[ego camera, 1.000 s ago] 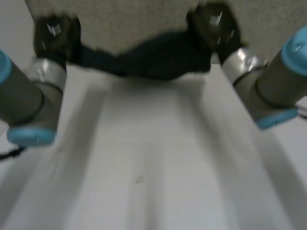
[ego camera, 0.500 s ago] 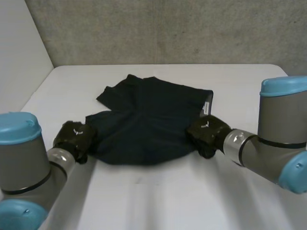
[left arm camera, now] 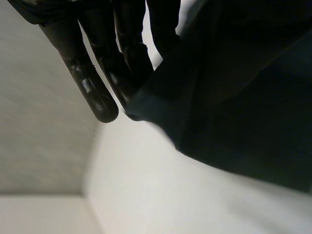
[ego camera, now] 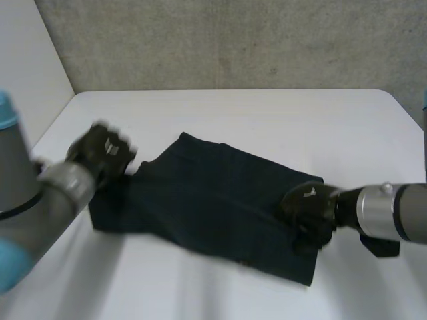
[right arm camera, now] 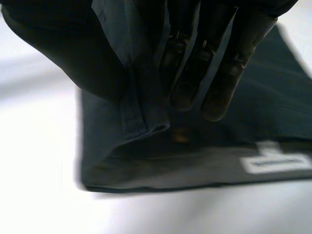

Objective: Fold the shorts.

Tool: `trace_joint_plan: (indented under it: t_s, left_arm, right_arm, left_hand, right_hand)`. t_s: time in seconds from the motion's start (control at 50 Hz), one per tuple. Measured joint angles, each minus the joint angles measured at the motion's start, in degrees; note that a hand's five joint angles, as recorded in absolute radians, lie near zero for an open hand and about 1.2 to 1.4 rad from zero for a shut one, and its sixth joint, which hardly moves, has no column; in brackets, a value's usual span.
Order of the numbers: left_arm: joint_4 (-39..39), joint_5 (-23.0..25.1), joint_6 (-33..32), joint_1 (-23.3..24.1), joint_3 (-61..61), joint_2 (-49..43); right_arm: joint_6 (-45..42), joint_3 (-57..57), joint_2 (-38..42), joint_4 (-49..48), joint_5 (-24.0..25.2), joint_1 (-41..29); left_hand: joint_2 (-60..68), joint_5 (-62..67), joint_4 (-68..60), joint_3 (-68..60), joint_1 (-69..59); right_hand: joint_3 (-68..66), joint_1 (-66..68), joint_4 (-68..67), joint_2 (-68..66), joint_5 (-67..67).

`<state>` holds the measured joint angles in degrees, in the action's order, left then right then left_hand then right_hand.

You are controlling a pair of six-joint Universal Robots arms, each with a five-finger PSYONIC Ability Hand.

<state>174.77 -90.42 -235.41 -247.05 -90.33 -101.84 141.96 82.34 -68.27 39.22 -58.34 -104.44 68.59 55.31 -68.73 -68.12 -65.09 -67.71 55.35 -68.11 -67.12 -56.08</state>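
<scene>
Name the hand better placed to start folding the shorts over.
Probably the left: the left hand pinches a corner of the shorts, lifted off the table; the right hand grips the opposite edge low, anchoring it.

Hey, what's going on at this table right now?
Two robot arms are handling a pair of dark shorts on the white table. The left hand pinches one end of the cloth. The right hand grips the opposite edge, near the label, between thumb and fingers. The shorts lie stretched out between the hands.
</scene>
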Motion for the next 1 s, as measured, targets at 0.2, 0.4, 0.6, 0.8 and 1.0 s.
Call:
trace_joint_plan:
  t_s: [0.2, 0.4, 0.6, 0.8, 1.0]
  left_arm:
    - [19.0, -0.5, 0.3, 8.0, 30.0, -29.6]
    - [21.1, -0.1, 0.7, 9.5, 49.8, -48.5]
    - [27.2, 0.1, 5.0, 10.2, 49.7, -51.3]
    - [28.6, 0.0, 19.7, 9.5, 35.8, -35.7]
    - [26.4, 3.1, 41.3, 5.8, 13.0, -18.5]
  right_arm:
    - [10.2, -3.9, 4.9, -24.1, -15.2, 0.1]
    - [9.2, -4.5, 11.2, -41.4, -20.7, -0.8]
    - [10.0, -5.8, 14.1, -46.8, -26.7, -2.0]
    - [15.6, 4.0, 0.0, -50.5, -28.1, -2.1]
    - [25.4, 18.0, -6.3, -43.8, -25.9, -1.9]
  left_hand:
    - [0.0, 0.0, 0.0, 0.0, 0.0]
    - [0.0, 0.0, 0.0, -0.1, 0.0]
    - [-57.0, -52.8, 57.1, 56.0, 54.2]
    - [-57.2, -52.8, 57.1, 56.1, 54.2]
    - [-57.2, -52.8, 57.1, 56.1, 54.2]
  right_hand:
    - [0.0, 0.0, 0.0, 0.0, 0.0]
    - [0.0, 0.0, 0.0, 0.0, 0.0]
    - [55.5, -43.7, 54.8, 54.6, 52.6]
    - [55.5, -43.7, 54.8, 54.6, 52.6]
    - [55.5, -43.7, 54.8, 54.6, 52.6]
